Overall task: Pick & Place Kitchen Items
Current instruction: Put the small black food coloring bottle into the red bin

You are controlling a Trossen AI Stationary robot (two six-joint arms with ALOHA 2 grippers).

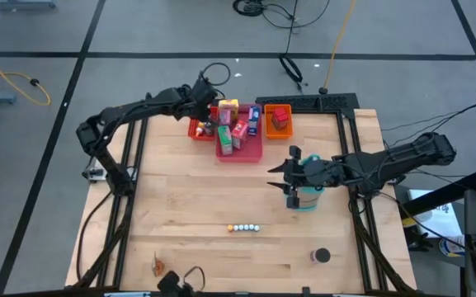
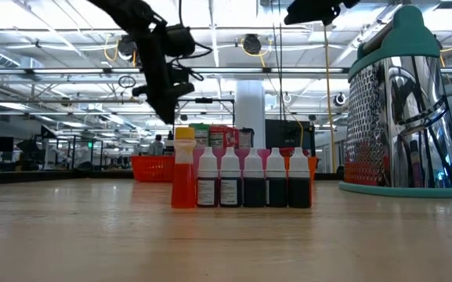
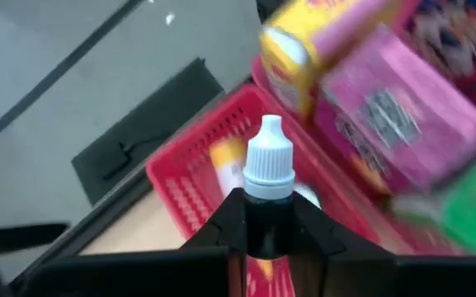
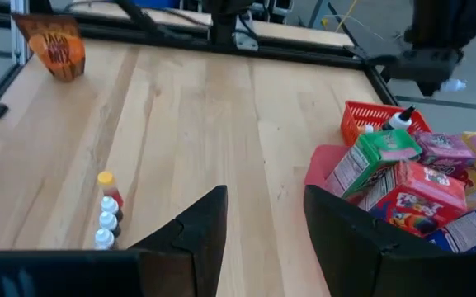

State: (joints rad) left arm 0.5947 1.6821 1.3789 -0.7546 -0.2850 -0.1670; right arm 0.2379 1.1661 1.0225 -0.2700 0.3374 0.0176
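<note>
My left gripper hovers over the red tray at the table's far side, shut on a tiny white-capped bottle. Another small bottle lies in that tray. Several food boxes stand in the pink tray, and a red block sits in the orange tray. A row of tiny bottles stands upright near the table's middle front. My right gripper hangs open over the middle right of the table, with nothing between its fingers. My left gripper pinches the bottle's dark body between its two fingers, just below the white cap. The cap end sticks out past the fingertips. The fingers slant down toward the table's far side. The bottle is lifted clear, above the red tray.
A teal-and-silver grater stands just below my right gripper, tall at the right of the low view. A dark round can sits at the front right and an orange packet at the front left. Bare wood lies between them and the trays.
</note>
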